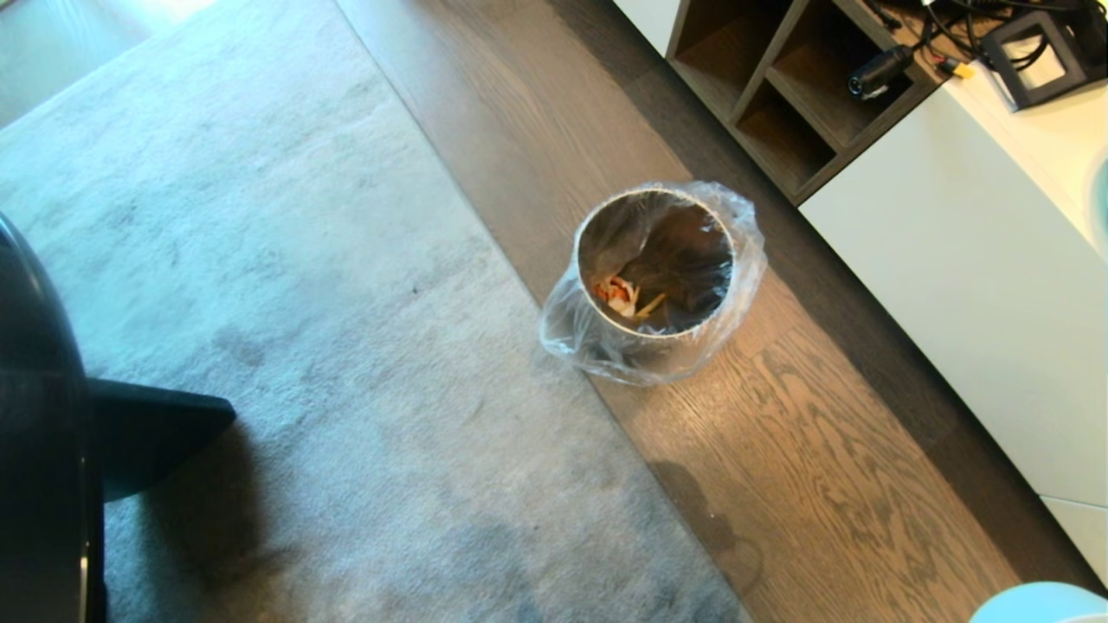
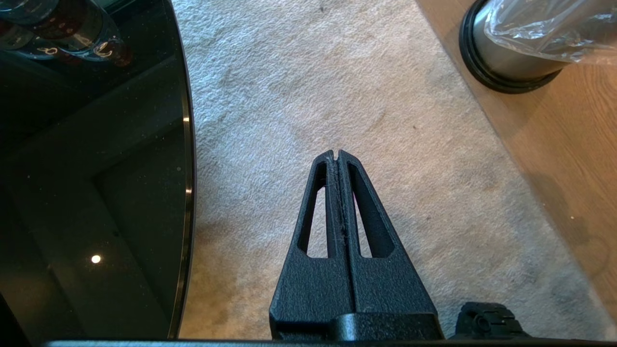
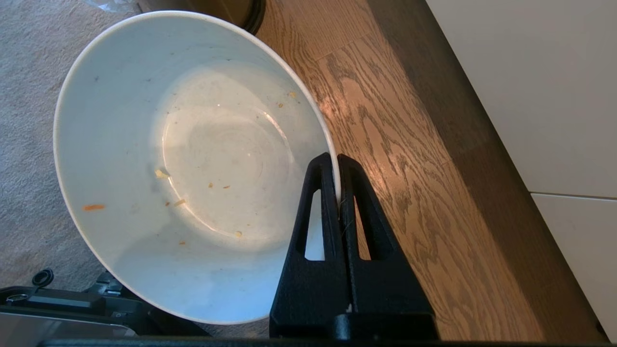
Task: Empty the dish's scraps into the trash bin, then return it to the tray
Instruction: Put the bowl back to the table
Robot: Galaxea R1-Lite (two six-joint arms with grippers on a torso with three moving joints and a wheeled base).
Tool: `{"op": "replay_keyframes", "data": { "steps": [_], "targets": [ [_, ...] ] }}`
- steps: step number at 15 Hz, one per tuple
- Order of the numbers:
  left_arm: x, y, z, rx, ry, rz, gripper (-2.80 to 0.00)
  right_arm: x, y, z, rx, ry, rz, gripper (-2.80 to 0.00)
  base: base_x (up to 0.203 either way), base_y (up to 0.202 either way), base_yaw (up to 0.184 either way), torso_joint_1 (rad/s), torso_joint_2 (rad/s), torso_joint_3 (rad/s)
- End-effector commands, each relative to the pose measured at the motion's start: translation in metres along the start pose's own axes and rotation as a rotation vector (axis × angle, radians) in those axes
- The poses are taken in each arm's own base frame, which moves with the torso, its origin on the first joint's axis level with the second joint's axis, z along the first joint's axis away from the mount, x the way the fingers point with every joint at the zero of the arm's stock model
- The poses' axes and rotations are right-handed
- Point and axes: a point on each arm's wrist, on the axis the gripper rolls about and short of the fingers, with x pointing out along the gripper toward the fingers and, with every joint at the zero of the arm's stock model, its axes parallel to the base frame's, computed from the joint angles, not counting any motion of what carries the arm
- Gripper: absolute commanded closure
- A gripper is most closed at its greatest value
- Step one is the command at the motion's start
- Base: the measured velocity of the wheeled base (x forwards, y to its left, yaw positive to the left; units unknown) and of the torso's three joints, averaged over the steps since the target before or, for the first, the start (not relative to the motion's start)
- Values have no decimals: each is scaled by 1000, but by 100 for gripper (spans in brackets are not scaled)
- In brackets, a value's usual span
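A: Nearest to us, the right gripper (image 3: 339, 166) is clamped on the rim of the dish (image 3: 193, 164), one finger inside the wall, one outside. It's a thin edge grip on a smooth white bowl hanging over the floor.

B: That's the worry. Any jolt on the way to the tray and the bowl could pivot or slide out of that pinch. Below it is part rug (image 3: 29, 144), part wood floor (image 3: 385, 144), and the wood would not forgive a drop.

A: It looks emptied, too. Only crumbs and one small orange fleck cling inside.

B: Those could shake loose onto the rug on the trip. A small mess, but a mess.

A: The left gripper (image 2: 336, 155) hangs idle, fingers pressed together, holding nothing, over the rug beside the glossy black tabletop (image 2: 96, 193).

B: That edge is close. I'd say a careless turn of the base could bump it. The tray itself isn't in any view.

A: Further out, the bin (image 1: 655, 260) stands on the wood floor right at the rug's edge, liner folded over the rim, with scraps (image 1: 623, 296) lying inside.

B: It's light and small, so a nudge while pulling away could tip it.

A: Beyond that is a white cabinet (image 1: 952, 260) with open wooden cubbies (image 1: 779, 95), and cables and a camera on top.
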Motion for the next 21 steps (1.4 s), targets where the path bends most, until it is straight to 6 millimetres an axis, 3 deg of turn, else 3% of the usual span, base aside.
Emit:
{"op": "replay_keyframes", "data": {
  "steps": [1, 7, 21],
  "targets": [
    [0, 0, 0, 0, -1, 0, 0, 0, 0, 0, -1, 3, 0, 0, 0, 0, 0, 0, 0, 0],
    [0, 0, 0, -2, -1, 0, 0, 0, 0, 0, -1, 3, 2, 0, 0, 0, 0, 3, 1, 23],
    [0, 0, 0, -5, -1, 0, 0, 0, 0, 0, -1, 3, 2, 0, 0, 0, 0, 3, 2, 197]
  ]
}}
